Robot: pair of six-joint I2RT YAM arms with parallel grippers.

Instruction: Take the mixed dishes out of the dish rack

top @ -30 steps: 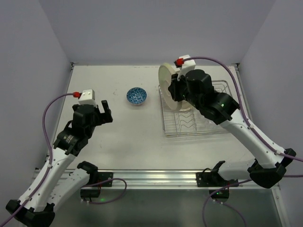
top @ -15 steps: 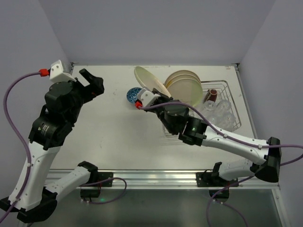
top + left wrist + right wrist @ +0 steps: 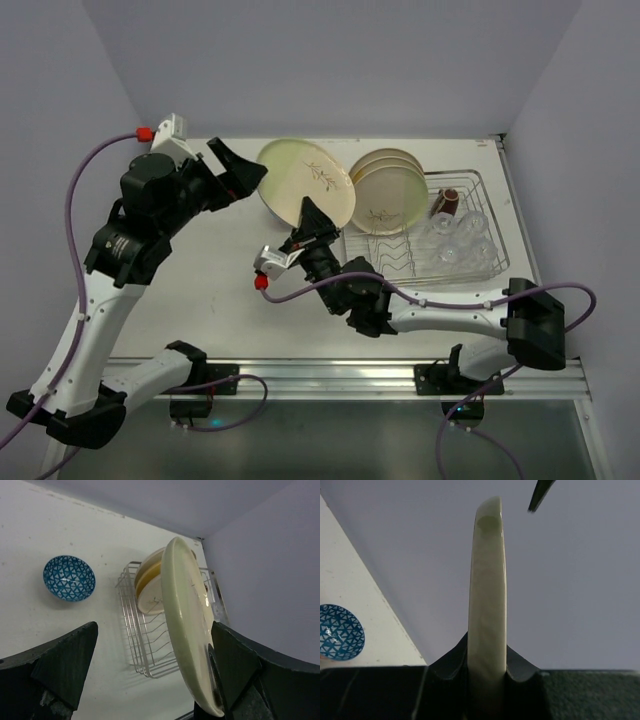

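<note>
The plate [image 3: 300, 182] in work is round and cream, with a thin brown sprig mark on its face. It is in the air, tilted, just left of the dish rack [image 3: 470, 262] and partly over its left end. The right jaws are narrow and grip this plate at its lower rim. The left jaws stand wide, one finger at each side of the plate's edge; whether they touch it I cannot tell. In the rack's left part lean more cream plates [image 3: 385, 188], at its far edge lies a dark brown mug [image 3: 450, 200], and in its right part stand clear tumblers [image 3: 462, 240].

The top view hides the blue-patterned bowl [image 3: 69, 578] behind the plate. Both wrist views show it on the counter [image 3: 220, 290], left of the rack and well apart. The right wrist view gives the plate edge-on, clamped at its rim.

The counter is off-white with small marks; the walls [image 3: 330, 60] are pale lilac
</note>
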